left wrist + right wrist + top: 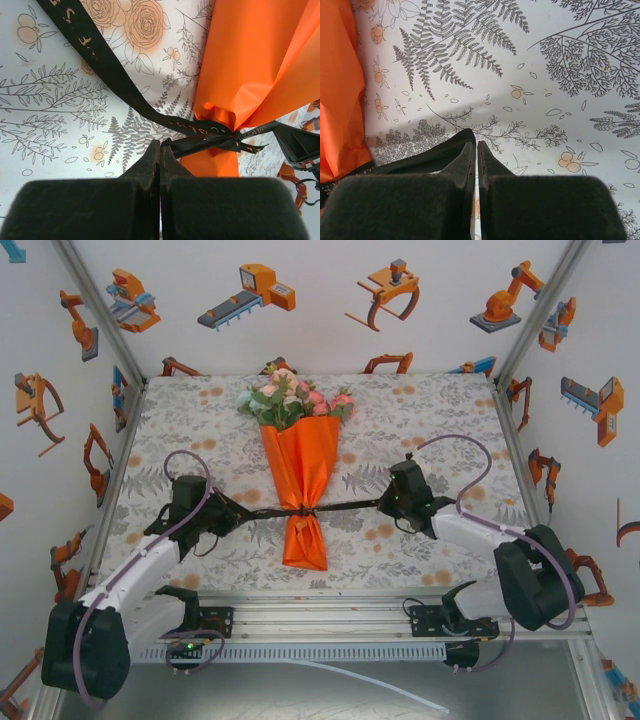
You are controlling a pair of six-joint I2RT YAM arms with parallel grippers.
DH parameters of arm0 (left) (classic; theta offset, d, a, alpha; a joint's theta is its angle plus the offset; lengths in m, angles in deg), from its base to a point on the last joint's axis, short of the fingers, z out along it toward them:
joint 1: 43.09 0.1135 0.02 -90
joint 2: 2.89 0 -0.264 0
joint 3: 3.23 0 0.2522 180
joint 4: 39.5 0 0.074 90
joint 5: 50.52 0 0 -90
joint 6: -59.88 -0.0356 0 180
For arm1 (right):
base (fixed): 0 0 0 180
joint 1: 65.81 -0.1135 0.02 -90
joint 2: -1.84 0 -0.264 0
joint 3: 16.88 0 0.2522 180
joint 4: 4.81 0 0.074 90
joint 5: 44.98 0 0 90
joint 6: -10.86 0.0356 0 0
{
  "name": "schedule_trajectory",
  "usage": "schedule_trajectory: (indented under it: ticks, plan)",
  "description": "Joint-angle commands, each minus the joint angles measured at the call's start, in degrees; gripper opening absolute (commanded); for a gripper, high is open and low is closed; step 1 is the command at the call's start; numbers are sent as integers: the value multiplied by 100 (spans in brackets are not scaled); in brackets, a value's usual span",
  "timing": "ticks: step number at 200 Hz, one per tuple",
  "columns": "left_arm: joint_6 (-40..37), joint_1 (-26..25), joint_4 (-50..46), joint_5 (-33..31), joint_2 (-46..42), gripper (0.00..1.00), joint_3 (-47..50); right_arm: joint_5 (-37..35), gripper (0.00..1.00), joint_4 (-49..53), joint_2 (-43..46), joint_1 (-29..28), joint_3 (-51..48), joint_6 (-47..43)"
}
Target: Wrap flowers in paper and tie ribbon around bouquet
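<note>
The left gripper [160, 146] has its jaws pressed together on a strand of the ribbon [107, 70]. The right gripper [474, 146] is closed the same way, apparently on the other strand, which shows dark beside its pads. Between them the ribbon runs taut, knotted around the pinched waist of the orange paper [260, 55]. The bouquet [300, 475] lies mid-tabletop [430, 420], its flowers [295, 400] toward the far wall.

Fern-print tablecloth [420, 410] lies between walls [330, 340] patterned with orange robots.
</note>
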Motion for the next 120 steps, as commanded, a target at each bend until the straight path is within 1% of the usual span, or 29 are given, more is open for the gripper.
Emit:
schedule_trajectory:
  ticks: [1,17,22,28,36,51,60,68,76,93,102,109,115,120]
  plan:
    - [-460,334,-155,-643,22,0,154,-1023,0,279,226,513,-272,-569]
    - [-706,304,205,-164,-143,0,129,-128,0,-215,462,387,-321,-831]
    - [-776,297,248,-71,-240,4,107,43,0,-269,568,323,-306,-901]
    - [-885,286,257,-7,-386,12,59,140,8,-243,712,255,-267,-958]
    - [-1050,262,207,3,-592,25,-37,296,20,-218,938,213,-228,-1049]
    - [-1417,246,-31,-231,-952,50,-283,333,43,-90,1378,220,-153,-1202]
    - [-1682,247,-181,-527,-1097,61,-464,145,51,69,1598,251,-57,-1367]
    - [-1929,249,-272,-948,-1199,68,-611,-65,58,187,1724,325,65,-1545]
    - [-2130,251,-284,-1523,-1266,74,-699,-285,61,268,1778,457,178,-1707]
    - [-2497,259,-68,-3242,-1269,84,-707,-638,62,322,1760,934,389,-2092]
    - [-2869,274,265,-4097,-1191,89,-592,-906,63,226,1644,1205,431,-2358]
    - [-3241,285,669,-4651,-1104,91,-438,-1258,65,125,1495,1386,413,-2495]
    - [-3568,307,1126,-4995,-983,94,-280,-1499,66,40,1312,1534,401,-2562]
    - [-3829,364,1457,-5157,-851,97,-161,-1604,66,-11,1173,1673,392,-2629]
